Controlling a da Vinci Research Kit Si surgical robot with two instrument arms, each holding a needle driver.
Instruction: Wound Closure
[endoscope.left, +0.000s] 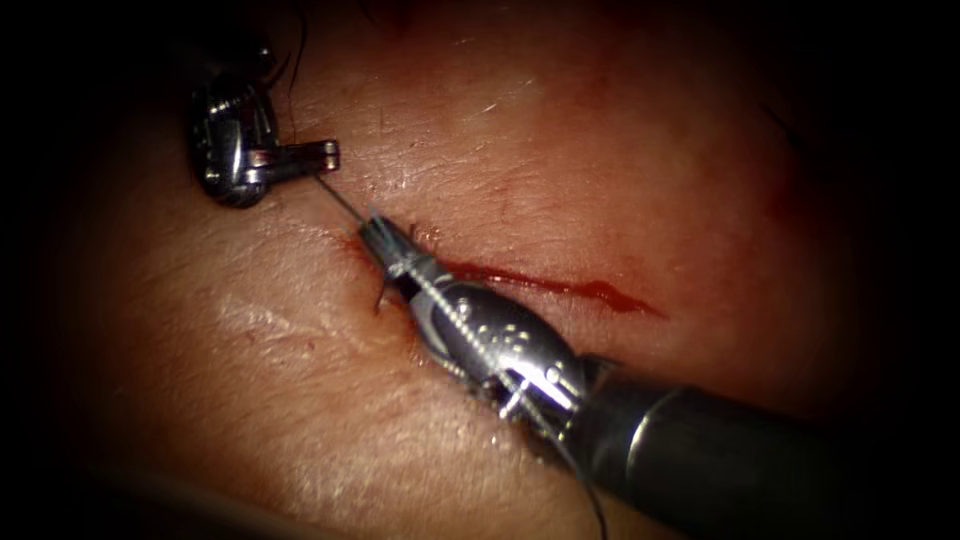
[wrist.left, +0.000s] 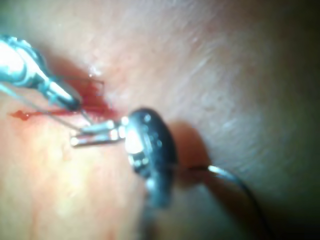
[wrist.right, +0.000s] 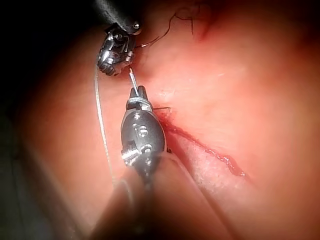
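Note:
The cut (endoscope.left: 560, 287) runs across the tissue (endoscope.left: 620, 160), lined with red fluid. My left tool (endoscope.left: 325, 155) lies left of the cut's left end, jaws shut on a thin thread (endoscope.left: 342, 202) that runs taut to my right tool's tip (endoscope.left: 376, 232). The right tool lies over the cut's left end, slightly open, with thread wrapped around its jaws (endoscope.left: 404, 268). The right wrist view shows the same strand (wrist.right: 131, 80) between the left tool (wrist.right: 125, 65) and right tool (wrist.right: 140, 93). Behind the left tool (wrist.left: 87, 136) a dark curved strand (wrist.left: 235, 181) lies on the tissue; needle or thread, I cannot tell.
A short thread end (endoscope.left: 381, 297) sticks out of the tissue beside the right tool. Dark thread (endoscope.left: 297, 70) trails up past the left tool. A pale strand (wrist.right: 102, 130) hangs beside the right tool's shaft (endoscope.left: 720, 450), which covers the tissue in front of the cut.

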